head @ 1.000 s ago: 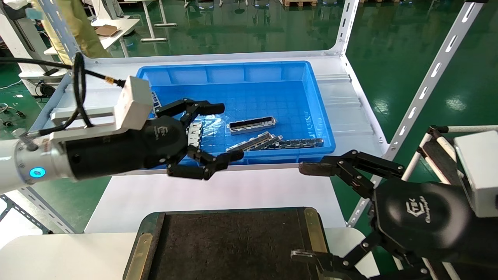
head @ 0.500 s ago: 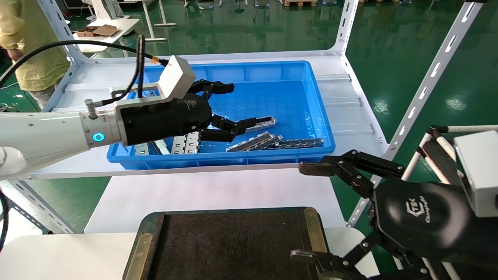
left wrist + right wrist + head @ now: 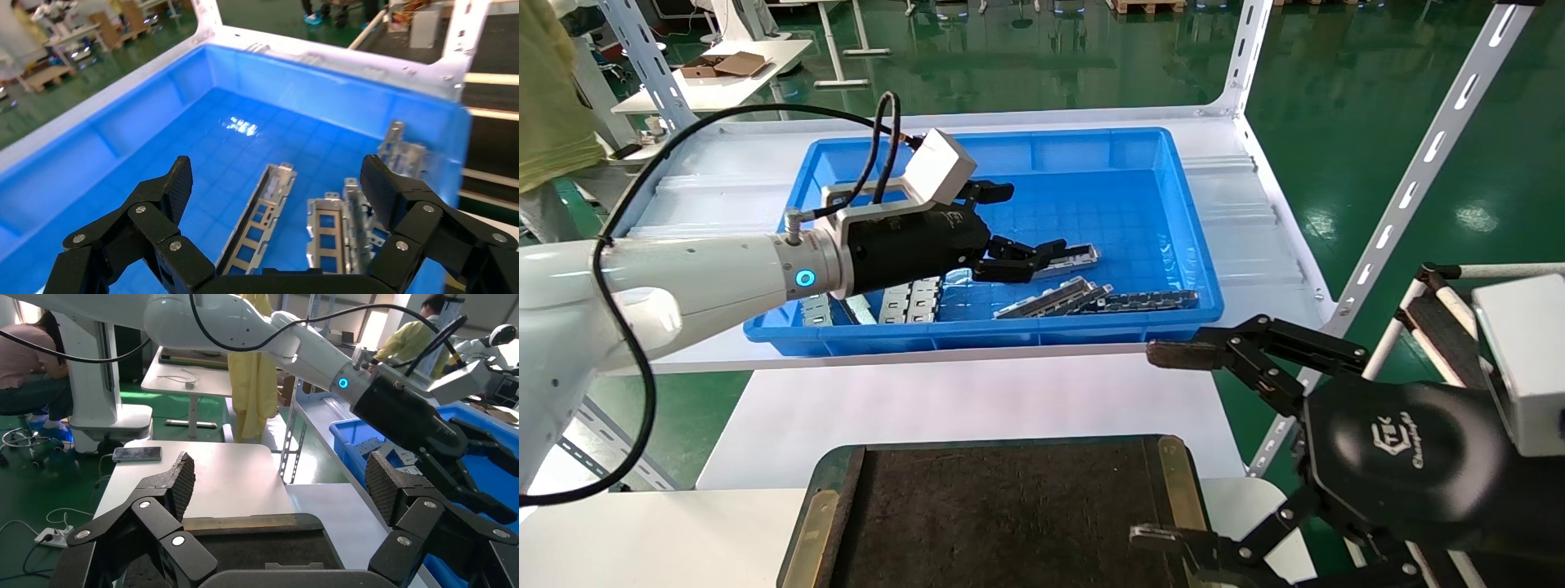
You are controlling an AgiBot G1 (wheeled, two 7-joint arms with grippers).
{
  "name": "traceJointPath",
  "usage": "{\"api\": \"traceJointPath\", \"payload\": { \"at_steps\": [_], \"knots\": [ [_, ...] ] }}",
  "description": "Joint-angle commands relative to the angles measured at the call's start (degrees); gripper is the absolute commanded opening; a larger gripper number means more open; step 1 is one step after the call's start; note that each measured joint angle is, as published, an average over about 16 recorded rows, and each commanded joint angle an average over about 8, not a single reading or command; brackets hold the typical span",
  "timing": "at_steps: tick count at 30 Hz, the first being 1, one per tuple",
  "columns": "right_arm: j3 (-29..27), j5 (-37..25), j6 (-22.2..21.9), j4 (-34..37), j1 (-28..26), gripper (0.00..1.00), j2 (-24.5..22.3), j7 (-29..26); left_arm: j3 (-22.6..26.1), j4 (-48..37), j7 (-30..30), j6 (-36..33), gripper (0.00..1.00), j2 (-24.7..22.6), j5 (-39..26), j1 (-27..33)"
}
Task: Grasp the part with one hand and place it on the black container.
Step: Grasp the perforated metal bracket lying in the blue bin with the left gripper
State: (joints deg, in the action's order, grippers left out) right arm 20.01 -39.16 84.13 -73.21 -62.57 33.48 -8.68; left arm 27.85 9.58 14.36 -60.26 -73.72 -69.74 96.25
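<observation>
The part (image 3: 1073,258), a long silver-grey trough, lies on the floor of the blue bin (image 3: 1058,151). My left gripper (image 3: 1021,222) is open just above its near end, one finger on each side, and touches nothing. In the left wrist view the part (image 3: 260,211) lies between the spread fingers of the left gripper (image 3: 278,180). The black container (image 3: 1009,506) sits at the table's back edge and holds nothing. My right gripper (image 3: 1164,445) is open and empty at the container's right side; the right wrist view shows the right gripper (image 3: 278,484) over the container (image 3: 245,545).
More silver parts (image 3: 1054,298), a dark perforated strip (image 3: 1148,300) and flat holed plates (image 3: 911,300) lie along the bin's front wall. The bin stands on a white shelf with slotted uprights (image 3: 1418,180). A white table (image 3: 977,400) lies between the shelf and the container.
My left arm has swung forward and right from the bin's front edge into the bin and lowered over the part, still open. The right arm has not moved.
</observation>
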Motion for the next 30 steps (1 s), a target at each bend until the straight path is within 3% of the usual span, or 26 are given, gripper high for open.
{"api": "traceJointPath", "payload": {
  "at_steps": [1, 10, 26, 28, 30],
  "knots": [
    [0.0, 0.0, 0.0, 0.0, 0.0, 1.00, 0.0, 0.0, -0.1, -2.3, 0.9, 1.3, 1.00, -1.2, 0.0, 0.5],
    [0.0, 0.0, 0.0, 0.0, 0.0, 1.00, 0.0, 0.0, 0.7, -5.2, 1.7, 9.2, 1.00, -4.0, -0.8, 0.4],
    [0.0, 0.0, 0.0, 0.0, 0.0, 1.00, 0.0, 0.0, 5.9, 1.5, -4.2, 16.3, 0.99, -4.7, -0.6, -3.8],
    [0.0, 0.0, 0.0, 0.0, 0.0, 1.00, 0.0, 0.0, 6.9, 2.3, -5.1, 16.9, 0.89, -4.7, -0.4, -4.1],
    [0.0, 0.0, 0.0, 0.0, 0.0, 0.98, 0.0, 0.0, 7.8, 2.9, -6.1, 17.6, 0.67, -4.7, -0.1, -4.4]
  ]
}}
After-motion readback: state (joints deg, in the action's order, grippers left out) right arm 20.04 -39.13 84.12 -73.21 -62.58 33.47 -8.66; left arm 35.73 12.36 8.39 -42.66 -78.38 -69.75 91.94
